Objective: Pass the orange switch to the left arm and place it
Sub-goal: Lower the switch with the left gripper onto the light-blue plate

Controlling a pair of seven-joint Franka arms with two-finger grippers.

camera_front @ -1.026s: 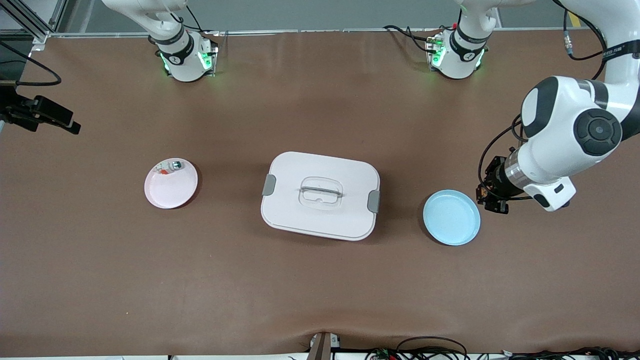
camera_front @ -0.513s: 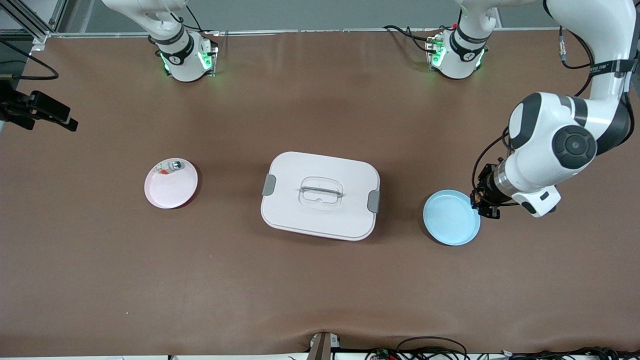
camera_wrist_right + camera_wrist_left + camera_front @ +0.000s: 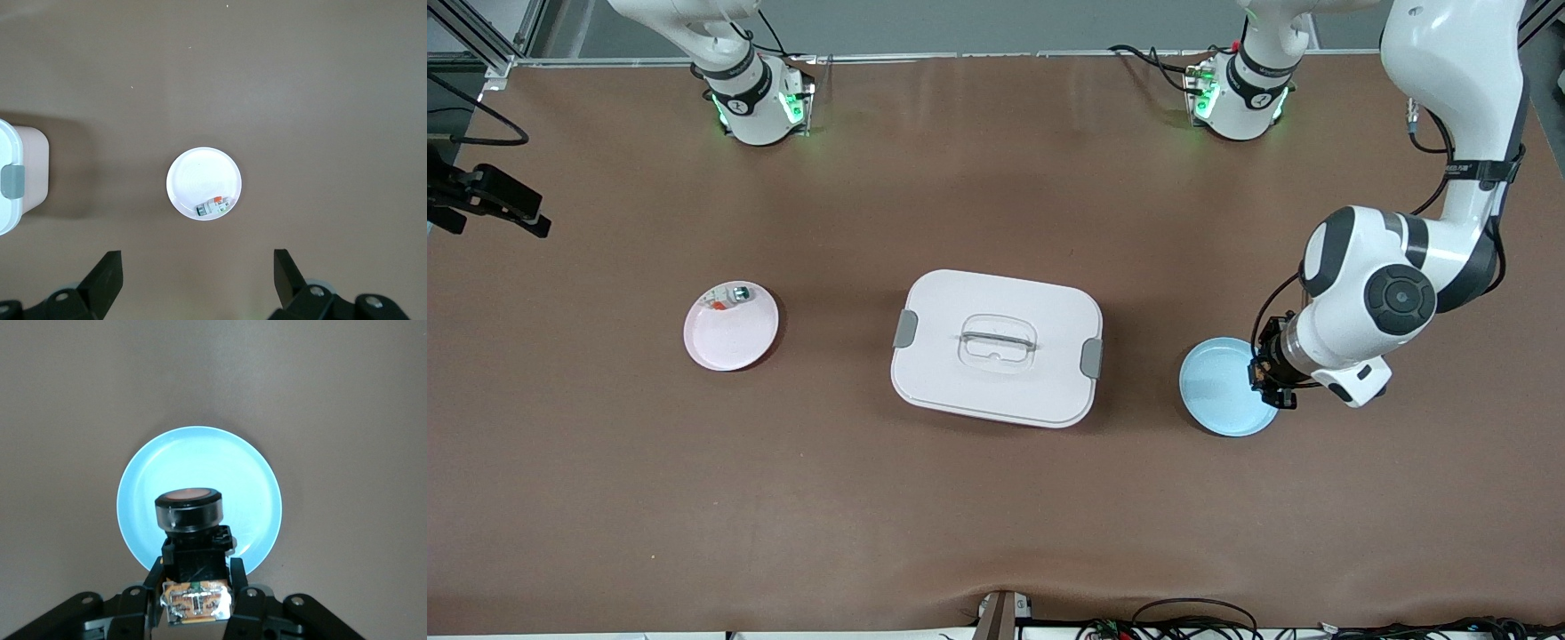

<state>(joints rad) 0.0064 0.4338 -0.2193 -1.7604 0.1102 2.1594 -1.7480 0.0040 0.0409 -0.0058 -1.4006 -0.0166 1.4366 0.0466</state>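
Observation:
The orange switch [image 3: 192, 540] is a small black block with an orange round end. My left gripper [image 3: 197, 587] is shut on it and holds it up over the blue plate [image 3: 260, 493]. In the front view the left gripper [image 3: 1270, 378] is over the blue plate's [image 3: 1218, 387] edge at the left arm's end of the table. The white box [image 3: 996, 347] with grey latches stands mid-table. My right gripper [image 3: 198, 280] is open and empty, high above the table beside the pink plate [image 3: 200, 175]. Its black hand [image 3: 489, 200] shows at the right arm's end of the table.
The pink plate [image 3: 731, 331] holds a whitish small part with a red bit [image 3: 729, 298], which also shows in the right wrist view [image 3: 215, 205]. A corner of the box [image 3: 20, 173] shows there too. Both arm bases [image 3: 756, 102] stand along the table's back edge.
My left arm has swung toward the box with the switch, from beside the blue plate to over its edge. The right hand has drifted slightly outward at the right arm's end of the table.

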